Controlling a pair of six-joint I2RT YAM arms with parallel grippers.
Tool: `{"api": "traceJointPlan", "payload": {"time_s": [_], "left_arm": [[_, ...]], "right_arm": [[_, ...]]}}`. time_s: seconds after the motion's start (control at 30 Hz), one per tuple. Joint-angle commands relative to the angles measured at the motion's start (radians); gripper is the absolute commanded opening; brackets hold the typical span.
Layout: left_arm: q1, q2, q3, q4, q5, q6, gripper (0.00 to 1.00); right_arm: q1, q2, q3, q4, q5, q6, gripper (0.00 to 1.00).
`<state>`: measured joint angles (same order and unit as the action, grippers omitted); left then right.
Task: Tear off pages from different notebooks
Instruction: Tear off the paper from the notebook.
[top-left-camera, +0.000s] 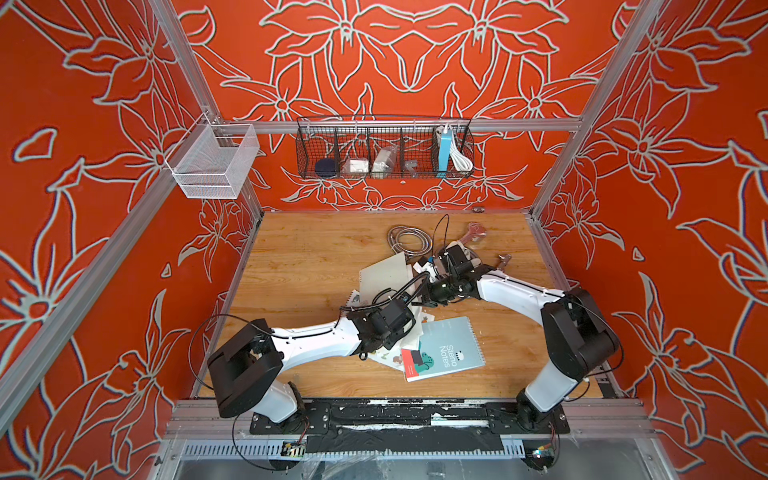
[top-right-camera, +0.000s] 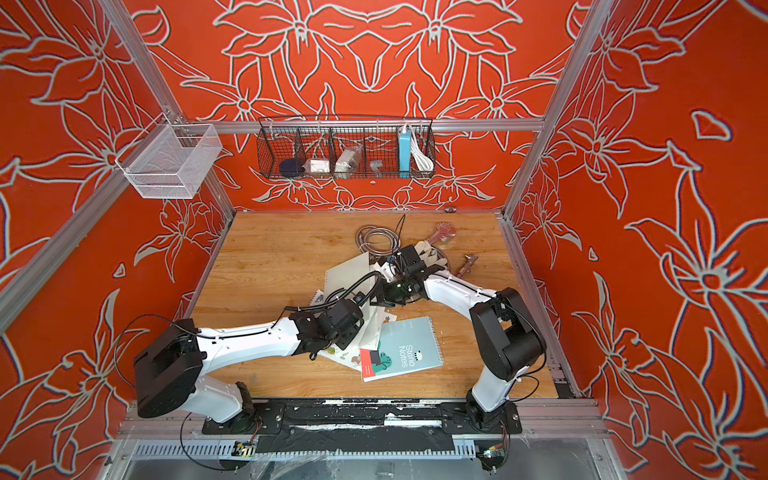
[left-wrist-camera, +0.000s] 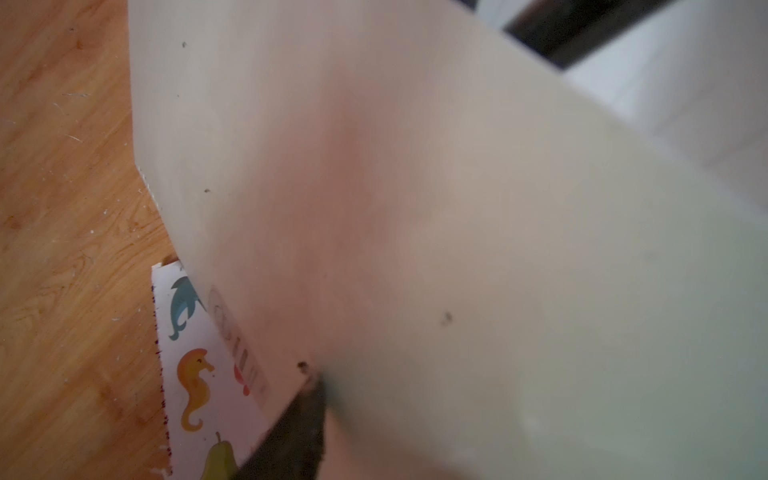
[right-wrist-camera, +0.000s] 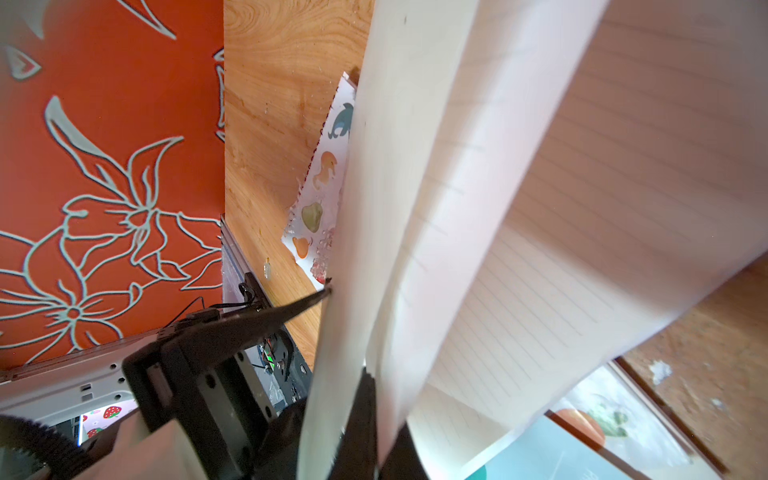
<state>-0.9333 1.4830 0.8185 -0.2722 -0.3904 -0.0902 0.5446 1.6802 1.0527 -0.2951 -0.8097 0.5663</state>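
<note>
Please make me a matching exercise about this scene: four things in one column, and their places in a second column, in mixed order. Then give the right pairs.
Things
1. Steno Notes notebook
2. coiled metal hose
3. white mesh basket
4. black wire basket

Places
A. hangs on the back rail
B. lies on the table, far side
C. lies on the table, near side
D. hangs at the left corner post

Pairs: 1-C, 2-B, 3-D, 4-A
</note>
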Motion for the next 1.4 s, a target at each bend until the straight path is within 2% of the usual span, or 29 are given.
{"api": "traceJointPlan", "payload": {"time_s": [0.0, 0.13, 0.17, 0.3, 0.43, 0.6, 0.87, 0.93, 1.03, 1.13, 1.37], "left_arm": [[-0.002, -0.033, -0.017, 0.047, -0.039, 0.004, 0.23], [-0.003, -0.095, -0.038, 0.069, -0.026, 0.005, 0.01], [-0.001, -0.109, -0.036, 0.066, -0.027, 0.003, 0.00], [0.035, -0.183, -0.035, 0.037, -0.019, -0.041, 0.00], [0.131, -0.257, -0.049, -0.010, 0.032, -0.123, 0.00], [0.224, -0.245, -0.063, -0.072, 0.030, -0.215, 0.00], [0.264, -0.174, -0.030, -0.123, -0.029, -0.270, 0.00], [0.268, -0.168, -0.026, -0.134, -0.049, -0.273, 0.00], [0.270, -0.171, -0.025, -0.137, -0.059, -0.269, 0.00], [0.271, -0.178, -0.027, -0.126, -0.027, -0.251, 0.00], [0.226, -0.172, -0.017, -0.075, 0.146, -0.153, 0.00]], "right_arm": [[0.005, 0.001, 0.018, -0.014, -0.017, -0.010, 0.00], [0.005, 0.006, 0.018, -0.040, -0.002, -0.032, 0.00], [0.006, 0.008, 0.019, -0.050, 0.005, -0.037, 0.00], [0.005, 0.011, 0.020, -0.075, 0.033, -0.055, 0.00], [0.007, 0.016, 0.023, -0.102, 0.068, -0.074, 0.00], [0.006, 0.027, 0.022, -0.136, 0.128, -0.095, 0.00], [0.007, -0.008, 0.003, -0.193, 0.267, -0.132, 0.00], [0.005, -0.051, -0.021, -0.173, 0.289, -0.141, 0.00], [-0.005, -0.146, -0.061, -0.150, 0.393, -0.142, 0.00], [-0.077, -0.242, -0.108, -0.135, 0.479, -0.118, 0.00], [-0.404, -0.359, -0.240, -0.155, 0.565, 0.004, 0.00]]}}
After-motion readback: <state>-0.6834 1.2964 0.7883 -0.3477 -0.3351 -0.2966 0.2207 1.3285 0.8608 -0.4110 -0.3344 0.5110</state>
